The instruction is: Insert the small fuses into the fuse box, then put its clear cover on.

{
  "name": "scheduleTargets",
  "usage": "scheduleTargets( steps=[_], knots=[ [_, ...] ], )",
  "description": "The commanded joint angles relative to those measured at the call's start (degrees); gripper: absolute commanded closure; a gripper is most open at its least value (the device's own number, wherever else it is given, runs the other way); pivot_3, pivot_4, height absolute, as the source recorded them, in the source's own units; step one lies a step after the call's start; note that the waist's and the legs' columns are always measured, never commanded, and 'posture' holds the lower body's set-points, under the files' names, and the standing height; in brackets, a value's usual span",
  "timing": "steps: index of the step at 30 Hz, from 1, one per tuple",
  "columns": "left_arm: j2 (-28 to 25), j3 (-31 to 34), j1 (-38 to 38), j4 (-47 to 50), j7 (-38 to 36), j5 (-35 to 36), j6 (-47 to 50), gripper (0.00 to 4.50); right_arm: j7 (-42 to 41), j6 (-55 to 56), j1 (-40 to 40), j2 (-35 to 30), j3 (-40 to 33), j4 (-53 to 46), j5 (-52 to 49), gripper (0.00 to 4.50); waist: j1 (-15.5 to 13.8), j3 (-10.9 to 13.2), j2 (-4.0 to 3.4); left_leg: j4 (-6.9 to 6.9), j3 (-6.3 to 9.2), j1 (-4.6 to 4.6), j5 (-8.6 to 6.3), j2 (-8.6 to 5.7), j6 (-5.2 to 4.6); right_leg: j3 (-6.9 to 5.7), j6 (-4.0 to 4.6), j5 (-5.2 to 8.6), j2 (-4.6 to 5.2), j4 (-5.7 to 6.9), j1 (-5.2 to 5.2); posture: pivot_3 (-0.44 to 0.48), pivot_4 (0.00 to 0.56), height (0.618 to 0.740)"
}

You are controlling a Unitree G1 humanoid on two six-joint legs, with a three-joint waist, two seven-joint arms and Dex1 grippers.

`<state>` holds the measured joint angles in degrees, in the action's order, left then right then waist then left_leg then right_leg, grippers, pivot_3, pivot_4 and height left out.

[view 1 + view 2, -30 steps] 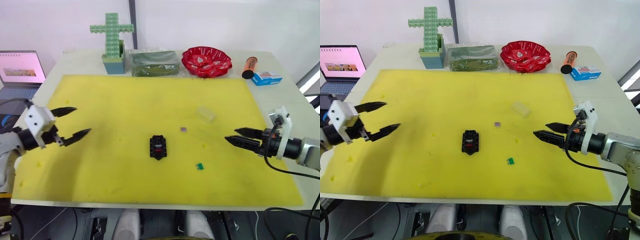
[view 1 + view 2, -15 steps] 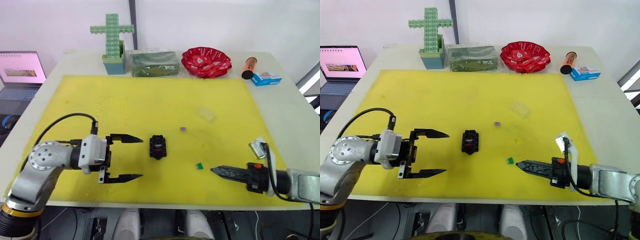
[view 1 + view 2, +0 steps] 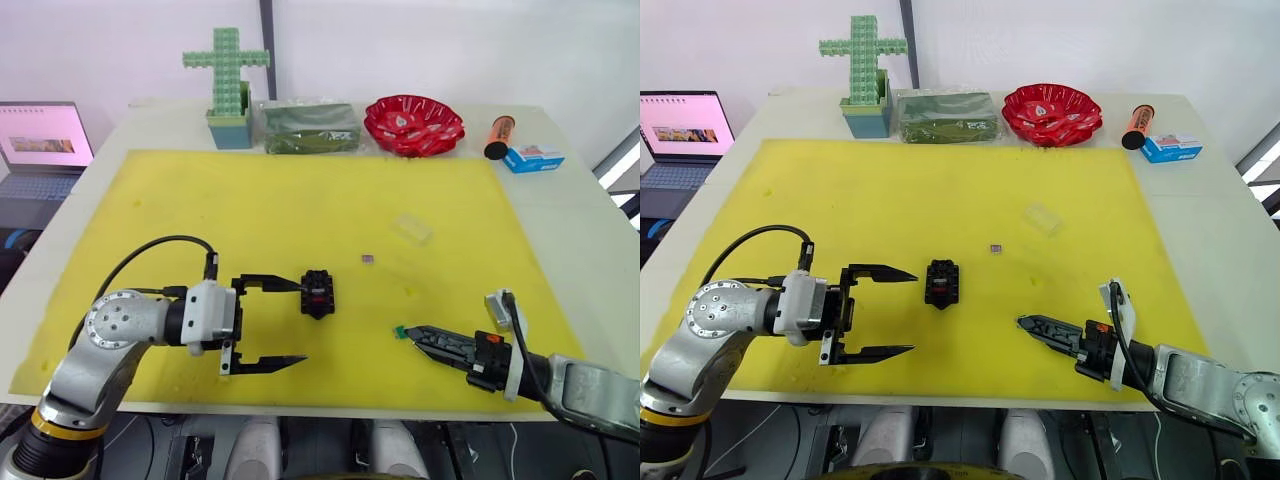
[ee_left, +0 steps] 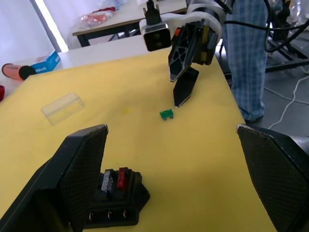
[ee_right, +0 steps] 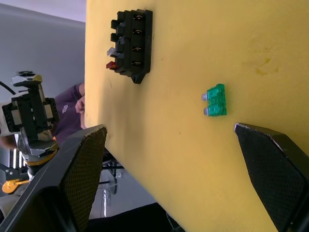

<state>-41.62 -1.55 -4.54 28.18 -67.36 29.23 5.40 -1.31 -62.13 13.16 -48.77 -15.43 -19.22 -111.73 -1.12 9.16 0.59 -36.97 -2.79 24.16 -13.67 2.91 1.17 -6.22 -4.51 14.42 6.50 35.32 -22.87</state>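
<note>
A: Listing task items: fuse box (image 3: 317, 293), frame centre, red and grey fuses seated; green fuse (image 5: 215, 100) lower right; clear cover (image 3: 411, 228) upper right.

B: Left gripper (image 3: 270, 322) fingers spread wide beside box; right gripper (image 5: 164, 169) fingers parted, green fuse between, untouched.

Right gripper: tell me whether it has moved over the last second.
Yes. The right gripper has swung in from the mat's right edge toward the robot and leftward, and now sits just beside the green fuse, which has stayed put.

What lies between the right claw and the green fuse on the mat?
Only bare yellow mat lies between the open right claw and the green fuse, as the right wrist view shows.
</note>
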Motion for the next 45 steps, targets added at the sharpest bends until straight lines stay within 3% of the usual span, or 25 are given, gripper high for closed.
scheduleTargets(
  steps=[1, 26, 31, 39, 42, 45],
  knots=[
    [0.6, -0.7, -0.8, 1.1, 0.6, -0.3, -0.6, 0.0, 1.2, 1.9, 0.4, -0.1, 1.6, -0.7, -1.0, 0.02, 0.0, 0.0, 0.0, 0.0, 0.0, 0.0, 0.0, 0.0, 0.0, 0.0, 0.0, 0.0, 0.0, 0.0, 0.0, 0.0, 0.15, 0.74],
    [1.5, -2.3, -1.1, 1.7, 2.1, -0.7, -0.1, 0.0, 3.7, 6.6, -1.7, 3.4, 7.2, 0.5, -0.6, 0.02, 0.3, 0.0, 0.03, -0.02, 0.03, -0.02, -0.04, 0.04, -0.08, 0.0, 0.02, 0.0, -0.06, 0.0, 0.02, 0.0, 0.15, 0.74],
    [1.5, -2.2, -0.5, 1.7, 2.1, -0.8, -0.3, 0.0, 4.0, 7.1, -1.1, 3.7, 7.4, 0.3, 0.8, 1.45, 0.3, 0.0, 0.03, -0.02, 0.03, -0.02, -0.05, 0.04, -0.08, 0.0, 0.02, 0.01, -0.06, -0.01, 0.02, 0.0, 0.15, 0.74],
    [1.6, -2.1, 0.2, 1.1, 1.8, -1.0, -1.0, 0.0, 3.9, 7.5, -0.5, 4.2, 7.9, 0.1, 2.4, 1.45, 0.3, 0.0, 0.04, -0.02, 0.03, -0.03, -0.05, 0.04, -0.09, 0.0, 0.03, 0.01, -0.06, -0.01, 0.02, 0.0, 0.15, 0.74],
    [1.6, -1.9, 0.4, 1.1, 1.6, -0.9, -1.1, 0.0, 4.2, 7.7, -0.4, 4.5, 7.9, 0.0, 2.9, 1.98, 0.3, 0.0, 0.03, -0.02, 0.03, -0.03, -0.05, 0.04, -0.09, 0.0, 0.03, 0.02, -0.06, -0.01, 0.02, 0.0, 0.15, 0.74],
    [1.6, -1.6, 0.5, 0.5, 1.6, -0.8, -1.0, 0.0, 4.5, 7.9, -0.3, 4.7, 7.9, 0.5, 4.5, 3.01, 0.3, 0.0, 0.03, -0.02, 0.02, -0.02, -0.06, 0.04, -0.09, 0.0, 0.03, 0.02, -0.06, -0.01, 0.01, 0.0, 0.15, 0.74]
  ],
)
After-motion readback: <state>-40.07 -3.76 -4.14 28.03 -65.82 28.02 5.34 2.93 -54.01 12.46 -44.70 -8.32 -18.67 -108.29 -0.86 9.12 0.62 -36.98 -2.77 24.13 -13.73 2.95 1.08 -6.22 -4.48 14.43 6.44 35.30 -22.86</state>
